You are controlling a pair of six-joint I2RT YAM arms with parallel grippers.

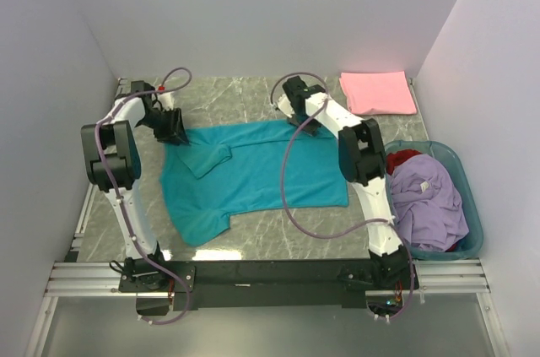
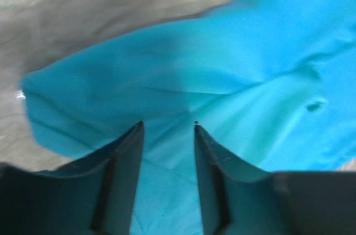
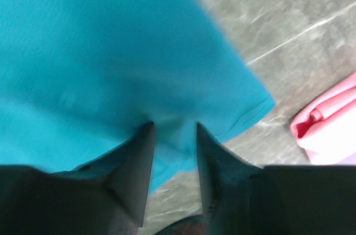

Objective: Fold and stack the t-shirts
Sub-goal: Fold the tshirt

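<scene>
A teal t-shirt lies spread on the marble table, with one sleeve folded in over its left part. My left gripper is at the shirt's far left corner. In the left wrist view it is open, with its tips on the teal cloth. My right gripper is at the shirt's far edge near the right corner. In the right wrist view it is open and straddles the teal hem. A folded pink t-shirt lies at the back right and also shows in the right wrist view.
A rigid teal basket stands at the right edge and holds a crumpled lavender shirt and a red one. White walls enclose the table on three sides. The arm bases sit on a rail at the near edge.
</scene>
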